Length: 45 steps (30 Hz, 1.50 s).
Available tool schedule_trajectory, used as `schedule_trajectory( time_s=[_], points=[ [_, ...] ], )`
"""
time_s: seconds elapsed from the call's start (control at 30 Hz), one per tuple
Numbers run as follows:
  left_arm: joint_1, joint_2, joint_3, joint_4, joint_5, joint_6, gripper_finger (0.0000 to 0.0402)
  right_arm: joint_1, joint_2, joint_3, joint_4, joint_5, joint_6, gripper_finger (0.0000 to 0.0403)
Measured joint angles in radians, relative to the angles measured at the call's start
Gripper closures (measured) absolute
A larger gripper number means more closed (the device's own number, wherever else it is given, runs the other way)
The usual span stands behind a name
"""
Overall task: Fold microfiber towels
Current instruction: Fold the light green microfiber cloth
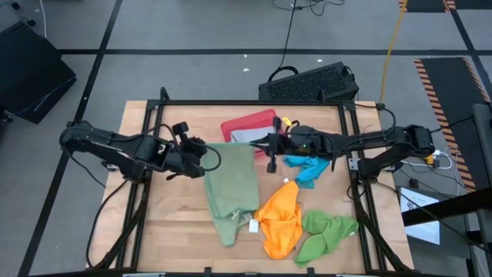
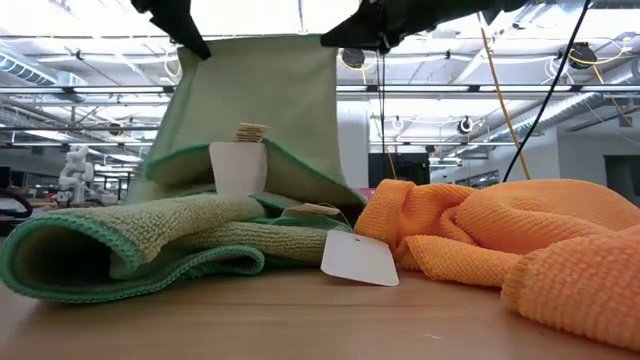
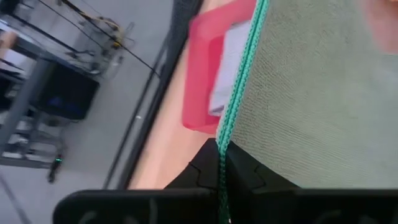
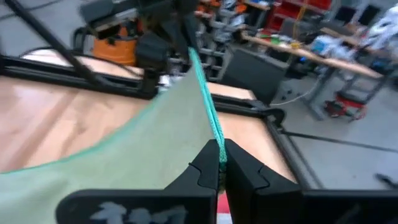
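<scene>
My left gripper (image 1: 206, 158) is clamped on one upper corner of a sage green towel (image 1: 233, 185), and my right gripper (image 1: 261, 144) is pinched tight on the other corner, so the cloth hangs stretched between them with its lower end trailing on the table (image 1: 169, 223). In the low view a second green-edged cloth (image 2: 130, 245) lies bunched on the wood in front of it, though from above I cannot separate the two. The orange towel (image 1: 280, 219) lies crumpled just beside the sage one, the bright green towel (image 1: 327, 233) beside that, and the bright blue towel (image 1: 307, 169) under my right arm. Behind the raised cloth sits the red tray (image 1: 247, 125); something pale grey lies in it, possibly folded cloth, but it is mostly hidden.
</scene>
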Motion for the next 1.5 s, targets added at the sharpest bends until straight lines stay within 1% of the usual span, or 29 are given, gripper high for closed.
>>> schedule_trajectory(
  time_s=[0.1, 0.17, 0.37, 0.43, 0.6, 0.7, 0.8, 0.87, 1.0, 1.1, 1.2, 1.27, 1.37, 1.5],
  points=[
    [0.001, 0.0, 0.0, -0.003, -0.022, 0.019, 0.0389, 0.003, 0.0, 0.0, 0.034, -0.003, -0.002, 0.0399],
    [0.004, 0.0, 0.0, -0.004, -0.032, 0.021, 0.0393, 0.017, 0.0, 0.0, 0.046, -0.001, -0.002, 0.0399],
    [0.003, -0.007, 0.0, -0.003, -0.032, 0.025, 0.0391, 0.05, 0.0, 0.0, 0.006, 0.003, -0.008, 0.0399],
    [0.003, -0.013, 0.0, -0.006, -0.055, 0.042, 0.0393, 0.053, 0.0, 0.0, 0.022, 0.003, -0.028, 0.0399],
    [0.011, -0.031, 0.0, 0.004, -0.076, 0.054, 0.0393, 0.024, 0.0, 0.0, 0.051, -0.001, -0.051, 0.0399],
    [0.012, -0.031, 0.0, -0.005, -0.11, 0.054, 0.0392, -0.002, 0.013, 0.0, 0.051, -0.005, -0.051, 0.0399],
    [0.015, -0.031, 0.0, -0.018, -0.117, 0.053, 0.0396, -0.008, 0.04, -0.015, 0.085, -0.007, -0.034, 0.0399],
    [0.015, -0.031, -0.001, -0.019, -0.087, 0.044, 0.0393, -0.003, 0.053, -0.023, 0.088, -0.009, -0.021, 0.0399],
    [-0.002, -0.02, -0.001, -0.029, 0.043, 0.006, 0.039, 0.029, 0.062, -0.024, 0.059, -0.031, 0.002, 0.0399],
    [-0.045, -0.019, -0.015, -0.017, 0.136, -0.015, 0.0396, 0.058, 0.062, -0.025, 0.035, -0.031, 0.002, 0.0399],
    [-0.092, -0.019, -0.056, 0.036, 0.209, -0.024, 0.039, 0.082, 0.062, -0.025, 0.001, -0.034, 0.021, 0.0399],
    [-0.129, -0.019, -0.082, 0.071, 0.24, -0.047, 0.0386, 0.095, 0.062, -0.025, -0.026, -0.068, 0.042, 0.0399],
    [-0.178, -0.019, -0.13, 0.152, 0.275, -0.061, 0.0393, 0.117, 0.062, -0.025, -0.053, -0.111, 0.076, 0.0399],
    [-0.224, -0.019, -0.194, 0.271, 0.282, -0.068, 0.0393, 0.151, 0.063, -0.026, -0.063, -0.11, 0.082, 0.0399]
  ],
)
